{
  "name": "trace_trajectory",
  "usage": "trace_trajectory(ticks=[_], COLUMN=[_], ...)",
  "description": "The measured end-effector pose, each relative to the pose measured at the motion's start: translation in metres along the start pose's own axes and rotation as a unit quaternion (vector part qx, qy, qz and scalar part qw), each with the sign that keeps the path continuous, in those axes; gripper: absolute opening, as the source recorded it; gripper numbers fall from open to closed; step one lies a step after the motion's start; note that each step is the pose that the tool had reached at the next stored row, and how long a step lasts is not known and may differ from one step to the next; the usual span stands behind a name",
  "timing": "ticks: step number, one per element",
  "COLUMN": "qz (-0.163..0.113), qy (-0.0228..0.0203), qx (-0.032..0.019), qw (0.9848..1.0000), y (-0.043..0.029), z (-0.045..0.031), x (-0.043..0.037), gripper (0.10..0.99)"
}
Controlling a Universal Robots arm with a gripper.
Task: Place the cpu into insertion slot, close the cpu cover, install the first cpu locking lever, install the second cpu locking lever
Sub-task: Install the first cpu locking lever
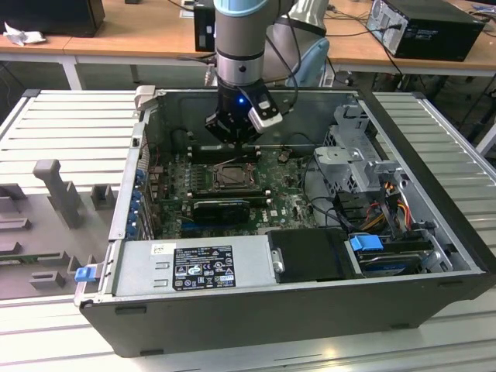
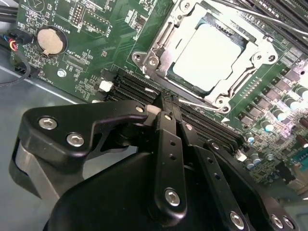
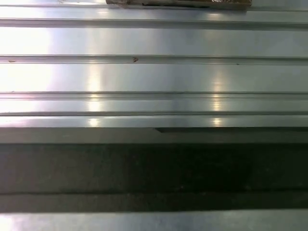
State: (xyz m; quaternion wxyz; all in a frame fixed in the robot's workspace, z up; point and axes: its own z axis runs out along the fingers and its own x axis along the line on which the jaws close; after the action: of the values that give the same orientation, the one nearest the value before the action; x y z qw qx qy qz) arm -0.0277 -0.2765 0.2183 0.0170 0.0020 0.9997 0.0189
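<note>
Inside open computer case [image 1: 434,232], gripper [image 1: 232,139] hung above motherboard [image 1: 291,201], just behind insertion slot [image 1: 232,177] in exterior view. Second wrist view: fingers [image 2: 168,144] pressed together, nothing between them, tips [image 2: 166,98] down at socket edge beside thin metal lever [image 2: 202,102]. Cpu [image 2: 211,55] sat flat in slot, pale face visible through window of cpu cover [image 2: 161,45], which lay down over it. Cpu just beyond fingertips, apart from them. First wrist view: ribbed metal table [image 3: 154,72].

Black tool [image 2: 166,113], silver screws, grey-blue arm [image 1: 242,39].
</note>
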Motion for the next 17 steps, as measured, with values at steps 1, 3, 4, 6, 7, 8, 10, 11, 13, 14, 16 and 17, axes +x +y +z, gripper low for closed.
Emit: trace_trajectory(ticks=[1,3,4,6,7,8,10,11,13,14,16,17], qz=[-0.004,-0.012,-0.014,-0.016,-0.017,-0.018,-0.019,-0.020,-0.021,-0.022,-0.023,-0.024], qy=[0.0000,0.0002,0.0003,0.0004,0.0004,0.0004,0.0005,0.0005,0.0006,0.0006,0.0008,0.0007], qx=[-0.0002,-0.0005,-0.0006,-0.0006,-0.0006,-0.0007,-0.0007,-0.0007,-0.0008,-0.0008,-0.0007,-0.0010], qw=[1.0000,0.9999,0.9999,0.9999,0.9999,0.9998,0.9998,0.9998,0.9998,0.9998,0.9997,0.9997], y=[0.0002,0.0005,0.0005,0.0006,0.0006,0.0006,0.0005,0.0005,0.0005,0.0004,0.0003,0.0004], z=[0.0010,0.0030,0.0041,0.0061,0.0067,0.0080,0.0099,0.0105,0.0118,0.0127,0.0145,0.0159], x=[-0.0002,-0.0021,-0.0033,-0.0041,-0.0042,-0.0044,-0.0045,-0.0046,-0.0046,-0.0047,-0.0047,-0.0047], gripper=[0.106,0.106,0.106,0.106,0.106,0.106,0.106,0.106,0.106,0.106,0.106,0.106])
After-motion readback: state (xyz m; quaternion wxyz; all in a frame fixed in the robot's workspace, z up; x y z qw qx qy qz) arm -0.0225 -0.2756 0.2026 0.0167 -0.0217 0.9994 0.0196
